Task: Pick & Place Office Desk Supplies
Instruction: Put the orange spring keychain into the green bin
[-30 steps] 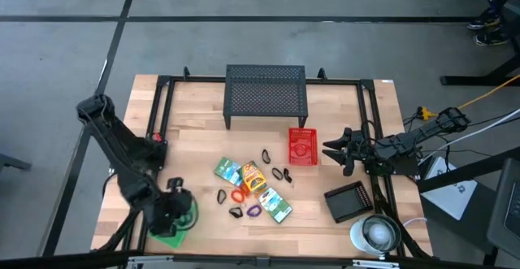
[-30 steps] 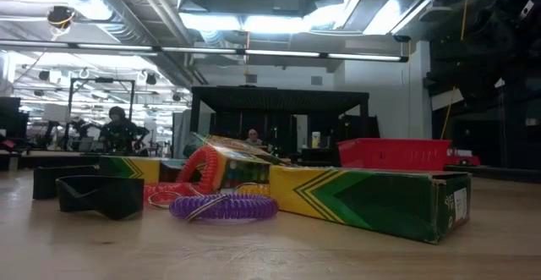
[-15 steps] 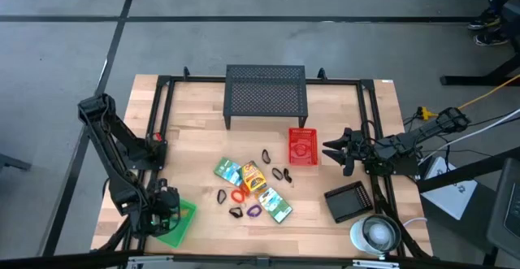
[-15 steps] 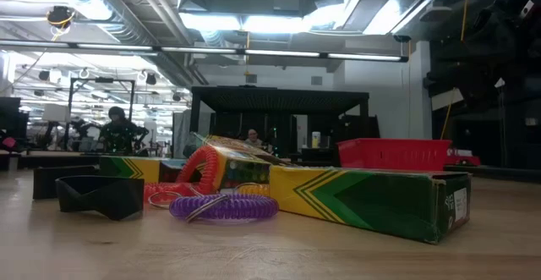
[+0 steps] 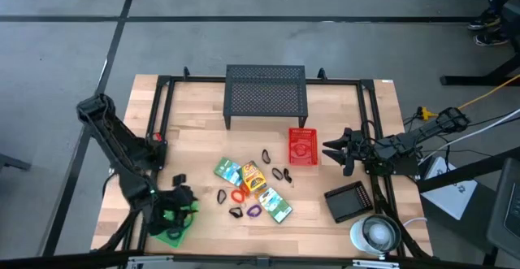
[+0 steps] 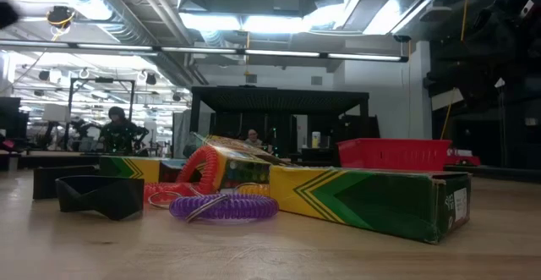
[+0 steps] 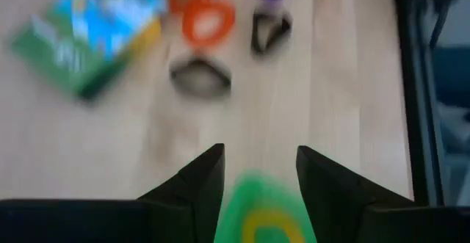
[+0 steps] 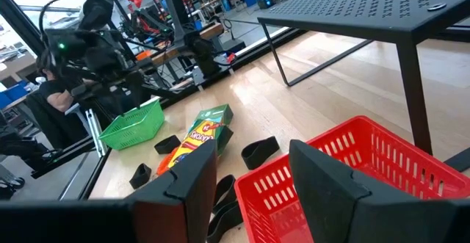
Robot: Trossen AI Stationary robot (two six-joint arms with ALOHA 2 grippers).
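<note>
The left tool (image 5: 180,197) is seen with its fingers apart, empty, above the green basket (image 5: 172,223) at the near left corner of the tabletop (image 5: 195,143). The right tool (image 5: 335,150) is held open, gripping nothing, just beside the red basket (image 5: 302,145). The packets (image 5: 252,184), clips and loops are found scattered at the middle of the tabletop.

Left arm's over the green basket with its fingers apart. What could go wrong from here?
1. The green basket sits near the table's front left corner; the open left gripper just above could nudge it toward the edge.
2. The orange loop and purple loop lie tight against the packets, so a grab there may drag a neighbour.
The right gripper waits by the red basket.
</note>
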